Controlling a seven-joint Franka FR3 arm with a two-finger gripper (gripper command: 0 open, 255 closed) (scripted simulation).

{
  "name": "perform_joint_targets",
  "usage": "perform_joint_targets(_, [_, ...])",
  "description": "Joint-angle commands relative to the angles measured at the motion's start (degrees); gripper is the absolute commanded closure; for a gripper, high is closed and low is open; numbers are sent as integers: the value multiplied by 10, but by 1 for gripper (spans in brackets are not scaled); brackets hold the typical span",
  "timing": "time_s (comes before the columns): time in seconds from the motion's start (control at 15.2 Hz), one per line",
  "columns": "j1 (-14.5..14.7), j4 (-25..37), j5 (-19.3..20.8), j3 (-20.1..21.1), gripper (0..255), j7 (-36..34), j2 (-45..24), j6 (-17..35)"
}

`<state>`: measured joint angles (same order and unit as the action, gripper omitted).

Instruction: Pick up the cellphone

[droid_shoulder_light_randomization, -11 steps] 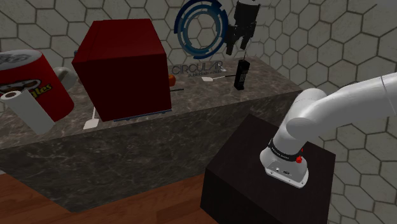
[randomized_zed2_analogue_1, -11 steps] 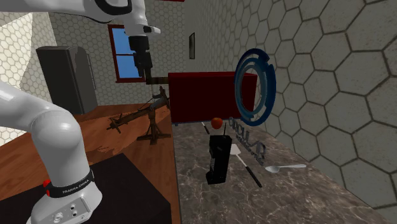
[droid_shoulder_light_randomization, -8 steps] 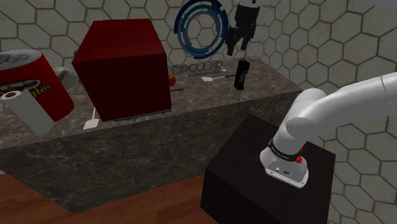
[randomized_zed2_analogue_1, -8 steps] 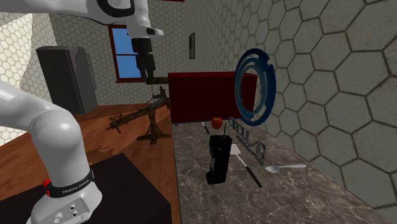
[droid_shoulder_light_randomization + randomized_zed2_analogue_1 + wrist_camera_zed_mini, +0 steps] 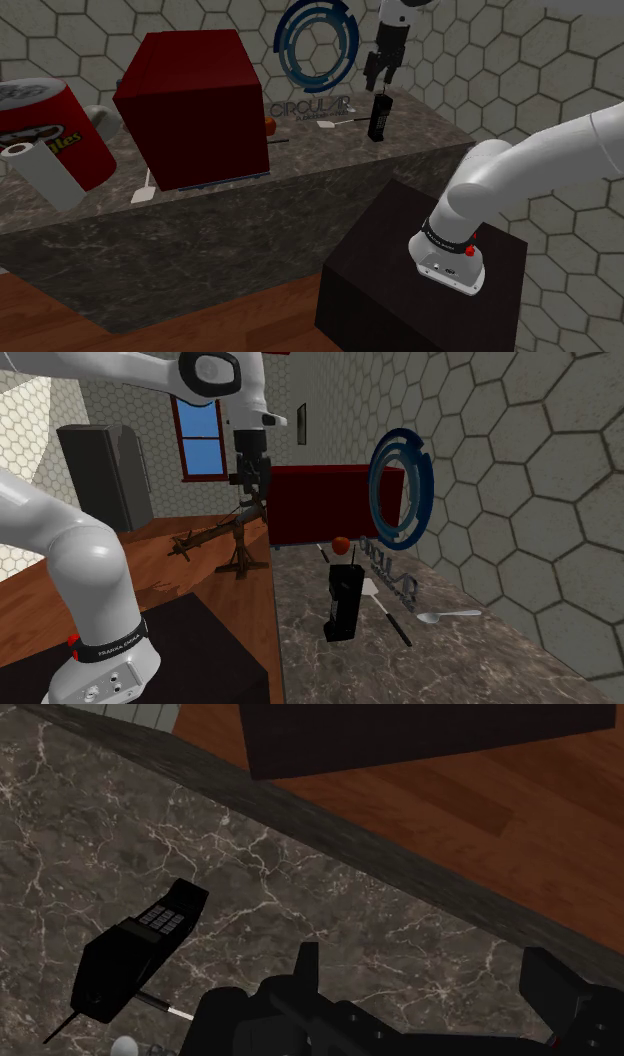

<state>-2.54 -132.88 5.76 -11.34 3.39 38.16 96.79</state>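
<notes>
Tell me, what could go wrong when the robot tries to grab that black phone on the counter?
1. The open pincer is not lined up. The black phone lies off to one side of it, so going straight down would probably pinch only bare counter.
2. A thin utensil lies close beside the phone. The pincer might bump or catch it on the way in and nudge the phone away.

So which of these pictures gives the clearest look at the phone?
The wrist view: there the black cellphone shows its keypad and antenna on the dark veined counter. In the shoulder view it is a small dark bar below the gripper; in the second exterior view, a plain dark block.
</notes>
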Motion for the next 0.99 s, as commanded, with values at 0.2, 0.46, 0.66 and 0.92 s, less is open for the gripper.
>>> perform_joint_targets(0.2, [-13,3,22,-61,0,68,-53,42])
perform_joint_targets(0.46, [-20,20,29,-111,0,124,-109,76])
perform_joint_targets(0.66, [-22,40,27,-148,0,169,-159,100])
perform_joint_targets(0.92, [-24,76,9,-195,0,233,-235,129])
